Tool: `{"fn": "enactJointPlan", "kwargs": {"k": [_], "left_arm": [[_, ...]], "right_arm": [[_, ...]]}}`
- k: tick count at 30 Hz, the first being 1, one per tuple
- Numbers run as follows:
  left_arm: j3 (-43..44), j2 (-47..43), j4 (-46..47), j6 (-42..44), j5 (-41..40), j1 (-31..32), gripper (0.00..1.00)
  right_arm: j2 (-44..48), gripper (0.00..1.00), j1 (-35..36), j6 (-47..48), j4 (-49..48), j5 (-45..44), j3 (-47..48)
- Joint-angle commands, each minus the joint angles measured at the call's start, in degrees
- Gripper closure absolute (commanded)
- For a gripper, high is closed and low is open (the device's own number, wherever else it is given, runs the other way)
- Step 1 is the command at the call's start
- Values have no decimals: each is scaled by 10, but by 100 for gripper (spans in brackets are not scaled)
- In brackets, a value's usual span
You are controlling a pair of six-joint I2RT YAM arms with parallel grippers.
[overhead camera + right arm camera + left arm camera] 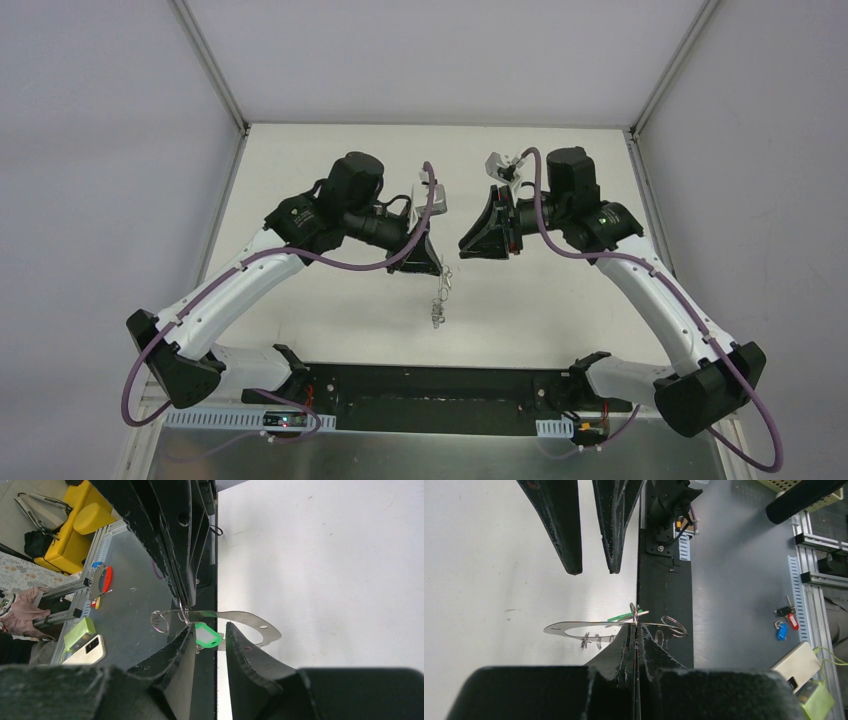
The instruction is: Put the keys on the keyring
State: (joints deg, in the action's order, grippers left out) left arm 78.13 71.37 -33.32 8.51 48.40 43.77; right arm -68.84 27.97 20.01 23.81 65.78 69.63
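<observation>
1. Two arm bases are seen bolted to the black mounting rail (430,385) at the near edge. No lettering can be read on it.
2. Small silver bits (437,312) are seen dangling just beyond, above the worktop (300,150) and below the pinch point.
3. The keyring (555,628) is held off the worktop, clamped on its rim by the clenched left end effector (636,626). The loop is stuck out sideways, roughly level.
4. The key (207,635) is found close to that same pinch, with its green head lined up with the gap of the right end effector (594,571). Whether it is already threaded onto the loop cannot be told.
5. The right end effector is released, with the jaws parted and nothing gripped.
6. Handling, as judged:
   - The ring is taken as light, thin, stiff but springy, and made of slick metal.
   - It is likely to pivot or swing about a single pinch, so a hold close to the opening is favoured.
   - The key is taken as very light and easily dropped.
   - The flat plastic head is judged the best place to be gripped, with blade and hole left free.
7. No brand, label or writing can be read on the green head, the ring or either end effector. The far worktop is seen as white.
</observation>
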Motion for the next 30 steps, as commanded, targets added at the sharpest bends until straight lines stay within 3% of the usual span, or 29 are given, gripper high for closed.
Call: {"fn": "enactJointPlan", "kwargs": {"k": [1, 12, 30], "left_arm": [[22, 9, 48, -45, 55, -4, 100], [-12, 33, 174, -185, 42, -5, 100], [-48, 33, 246, -237, 52, -23, 100]], "right_arm": [[29, 69, 0, -7, -34, 25, -13], [58, 68, -14, -54, -81, 47, -57], [68, 75, -38, -72, -106, 52, -83]]}}
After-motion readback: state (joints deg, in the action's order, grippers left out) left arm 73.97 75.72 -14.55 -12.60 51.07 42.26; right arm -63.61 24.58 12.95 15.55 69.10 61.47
